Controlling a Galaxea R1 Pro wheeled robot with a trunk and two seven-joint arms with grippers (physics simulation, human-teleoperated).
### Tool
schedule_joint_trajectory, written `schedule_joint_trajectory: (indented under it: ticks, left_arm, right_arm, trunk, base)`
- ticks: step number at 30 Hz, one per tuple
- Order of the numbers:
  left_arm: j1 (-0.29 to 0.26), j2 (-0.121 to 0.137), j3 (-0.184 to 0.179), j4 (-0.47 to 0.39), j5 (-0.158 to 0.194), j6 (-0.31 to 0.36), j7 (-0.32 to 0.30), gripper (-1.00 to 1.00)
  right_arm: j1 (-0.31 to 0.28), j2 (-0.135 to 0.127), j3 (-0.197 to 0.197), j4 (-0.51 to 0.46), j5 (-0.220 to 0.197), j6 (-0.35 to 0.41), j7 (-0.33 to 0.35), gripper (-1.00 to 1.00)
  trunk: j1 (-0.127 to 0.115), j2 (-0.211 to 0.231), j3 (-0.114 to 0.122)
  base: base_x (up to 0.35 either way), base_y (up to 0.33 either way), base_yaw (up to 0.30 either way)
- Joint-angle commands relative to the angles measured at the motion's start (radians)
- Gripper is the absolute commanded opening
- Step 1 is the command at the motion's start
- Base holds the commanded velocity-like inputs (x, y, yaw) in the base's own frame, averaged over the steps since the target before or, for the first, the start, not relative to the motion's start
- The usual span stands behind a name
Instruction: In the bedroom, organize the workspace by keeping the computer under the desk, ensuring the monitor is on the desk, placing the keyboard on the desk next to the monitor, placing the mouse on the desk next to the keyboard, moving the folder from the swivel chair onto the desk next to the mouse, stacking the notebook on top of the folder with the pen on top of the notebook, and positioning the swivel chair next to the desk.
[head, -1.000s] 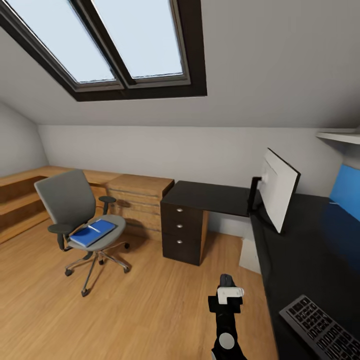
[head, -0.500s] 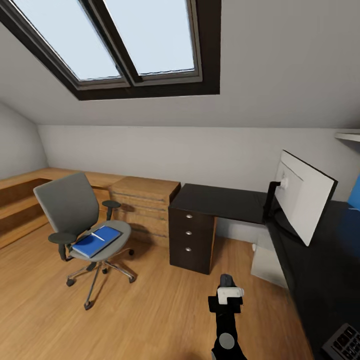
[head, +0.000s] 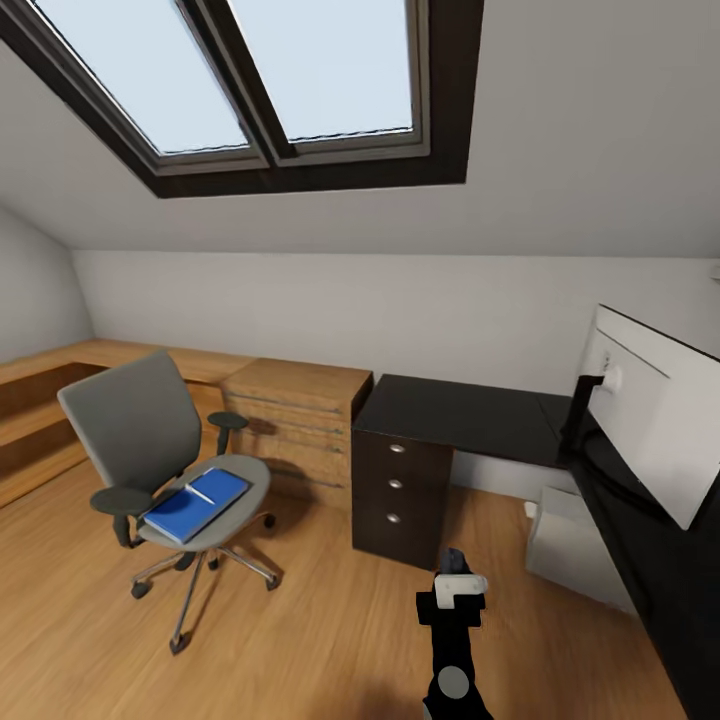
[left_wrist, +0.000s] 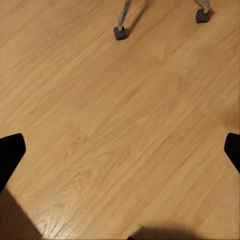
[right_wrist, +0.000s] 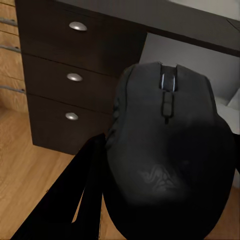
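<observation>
The mouse (right_wrist: 167, 150) is held clamped in the right gripper (head: 455, 572), low at centre of the head view, over the floor. The left gripper (left_wrist: 120, 150) is spread wide, holding nothing. The folder (head: 196, 503) lies on the swivel chair (head: 150, 440) at left. The monitor (head: 655, 410) stands on the table (head: 470, 415) at right.

One swivel chair (head: 150, 450), one desk (head: 470, 415) (three drawers), one monitor (head: 660, 410), one folder (head: 196, 503) — one mouse (right_wrist: 167, 150).
</observation>
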Motion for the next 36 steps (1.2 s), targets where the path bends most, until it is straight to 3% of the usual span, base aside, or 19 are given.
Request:
schedule_joint_trajectory:
  ticks: [1, 5, 19, 36]
  left_arm:
    - [0.000, 0.000, 0.000, -0.001, 0.010, -0.001, 0.001, 1.00]
    - [0.000, -0.001, 0.000, -0.001, 0.009, 0.000, 0.001, 1.00]
    - [0.000, -0.001, 0.000, -0.001, 0.008, -0.002, 0.000, 1.00]
    - [0.000, 0.001, 0.000, -0.001, 0.010, -0.002, -0.002, 1.00]
  right_arm:
    - [-0.001, 0.000, 0.001, 0.001, 0.003, -0.001, -0.004, -1.00]
    - [-0.001, 0.000, 0.001, 0.001, 0.003, -0.001, -0.004, -1.00]
    - [-0.001, 0.000, -0.001, 0.003, 0.003, -0.034, -0.004, -1.00]
    - [-0.001, 0.000, 0.000, 0.037, 0.005, -0.043, -0.004, -1.00]
  trunk:
    - [0.001, -0.001, -0.001]
    - [0.001, -0.001, -0.001]
    - [-0.053, 0.097, 0.043]
    - [-0.118, 0.216, 0.096]
  base:
    - [0.312, 0.152, 0.000]
    - [0.322, 0.080, 0.000]
    - [0.312, -0.142, 0.000]
    - [0.330, -0.007, 0.000]
